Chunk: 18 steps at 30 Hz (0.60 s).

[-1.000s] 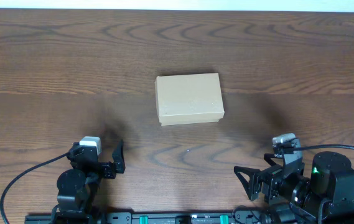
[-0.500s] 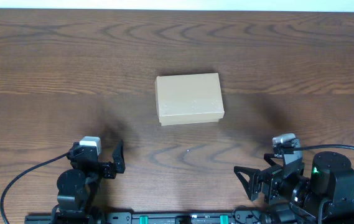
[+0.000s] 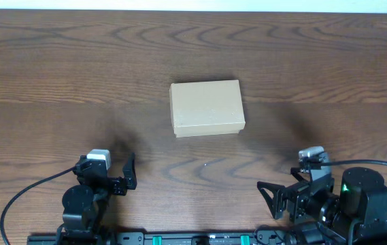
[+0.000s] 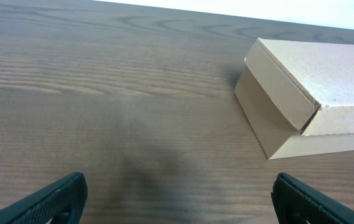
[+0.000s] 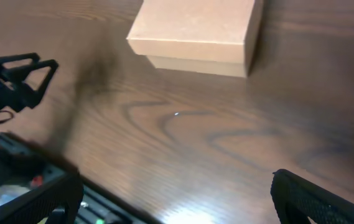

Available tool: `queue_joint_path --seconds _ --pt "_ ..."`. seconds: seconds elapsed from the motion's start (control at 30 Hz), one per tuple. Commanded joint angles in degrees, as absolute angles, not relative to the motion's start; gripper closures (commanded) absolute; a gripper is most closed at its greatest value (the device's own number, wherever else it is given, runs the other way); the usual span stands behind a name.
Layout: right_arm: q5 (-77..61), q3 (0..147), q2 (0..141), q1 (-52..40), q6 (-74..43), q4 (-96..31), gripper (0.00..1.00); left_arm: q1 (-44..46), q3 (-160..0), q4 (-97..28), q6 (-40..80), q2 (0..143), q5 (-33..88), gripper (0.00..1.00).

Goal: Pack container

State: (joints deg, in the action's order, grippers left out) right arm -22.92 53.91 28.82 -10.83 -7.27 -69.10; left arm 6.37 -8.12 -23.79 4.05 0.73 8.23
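1. Container (image 3: 207, 108): tan cardboard box, lid flap down and shut, lying flat near the middle of the bench (image 3: 57, 68), edges turned slightly off square to the bench.
2. Nothing touches the container; bare dark wood grain shows all around it.
3. Left tool (image 3: 106, 170): at the near edge, left of the container and well apart from it, fingers spread wide, holding nothing.
4. Left wrist view: both black fingertips (image 4: 65, 193) sit in the bottom corners, only bench between them; the container is ahead and to the right, its lid overhanging the base.
5. Right tool (image 5: 173, 186): at the near edge on the right, fingers spread wide, holding nothing, well apart from the container.
6. Right wrist view: container at the top centre, the left tool visible at the left edge.
7. A black cable (image 3: 23, 197) loops from the left arm's base; a green light (image 3: 346, 187) glows on the right arm.
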Motion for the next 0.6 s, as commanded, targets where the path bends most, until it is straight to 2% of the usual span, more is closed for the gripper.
queue_joint_path --seconds 0.0,0.13,0.37,0.57 --pt "-17.8 51.4 26.1 -14.7 -3.3 -66.9 0.01 5.9 -6.9 -23.7 3.8 0.3 8.6 0.05" --pt "-16.6 43.1 21.2 -19.9 1.3 -58.6 0.01 5.9 -6.9 -23.7 3.8 0.3 8.6 0.05" --pt "-15.2 24.3 12.5 -23.4 1.6 -44.4 0.01 5.9 -6.9 -23.7 3.8 0.3 8.6 0.05" --pt "-15.2 13.8 5.9 -25.6 1.3 -38.8 0.01 5.9 -6.9 -23.7 3.8 0.3 8.6 0.05"
